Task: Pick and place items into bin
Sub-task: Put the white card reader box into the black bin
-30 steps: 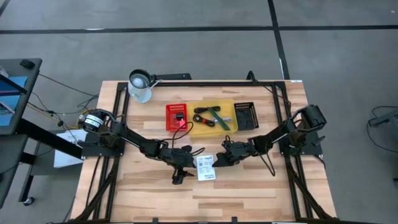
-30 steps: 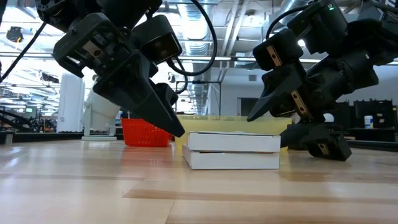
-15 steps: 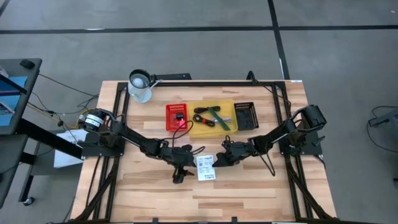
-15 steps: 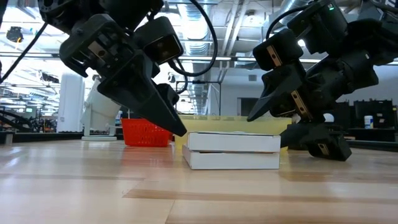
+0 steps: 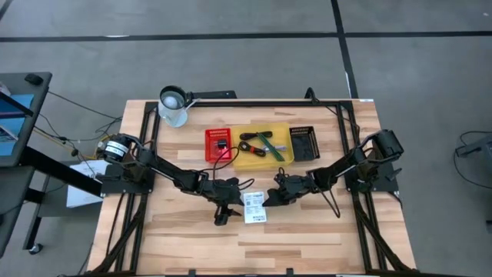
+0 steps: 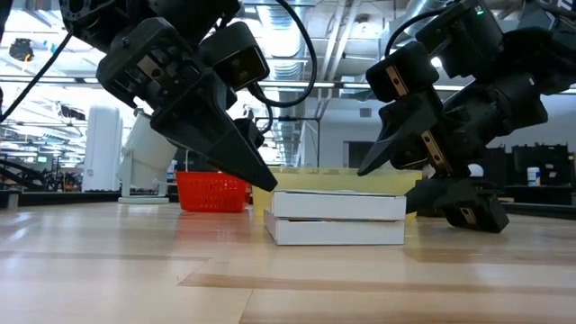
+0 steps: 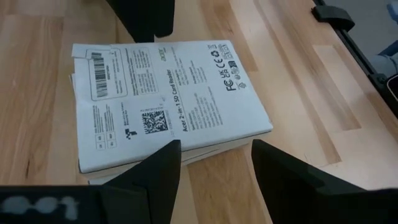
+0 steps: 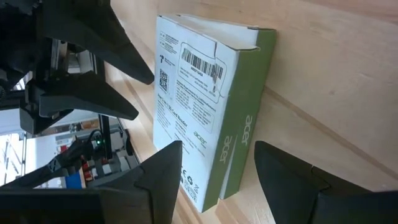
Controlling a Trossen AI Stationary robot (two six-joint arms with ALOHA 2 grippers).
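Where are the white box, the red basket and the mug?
White box (image 7: 165,102): left wrist view, on its printed top face.
Red basket (image 5: 217,144): high view, on its middle.
Mug (image 5: 174,106): high view, on its body, at the table's far left corner.

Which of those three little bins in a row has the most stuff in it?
The yellow bin, in the middle between the red bin and black bin. It holds a coiled black cable and a green stick.

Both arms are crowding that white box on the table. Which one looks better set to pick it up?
Probably the left. The left gripper is open with its fingertips right at the white box's edge; the right gripper, also open, sits slightly above its other end.
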